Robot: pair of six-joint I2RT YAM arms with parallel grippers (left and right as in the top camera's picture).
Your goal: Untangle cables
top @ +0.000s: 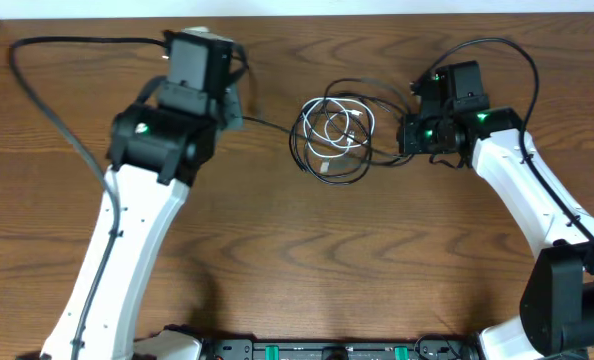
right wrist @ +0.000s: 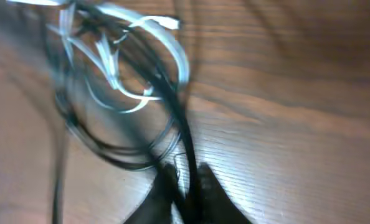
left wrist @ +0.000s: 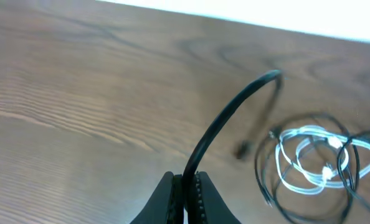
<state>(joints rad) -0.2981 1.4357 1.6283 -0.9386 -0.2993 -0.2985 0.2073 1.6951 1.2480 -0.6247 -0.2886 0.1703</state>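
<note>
Toward twelve o'clock on the brown wooden bench lies the loose tangle of thin black and white cables. At its nine o'clock, the left hand is clamped on one black strand. At its three o'clock, another black strand runs between the fingers of the right hand; blur hides whether they pinch it.

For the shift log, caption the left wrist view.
Left gripper shut on a black cable that arches over the table, white cable looped nearby.
</note>
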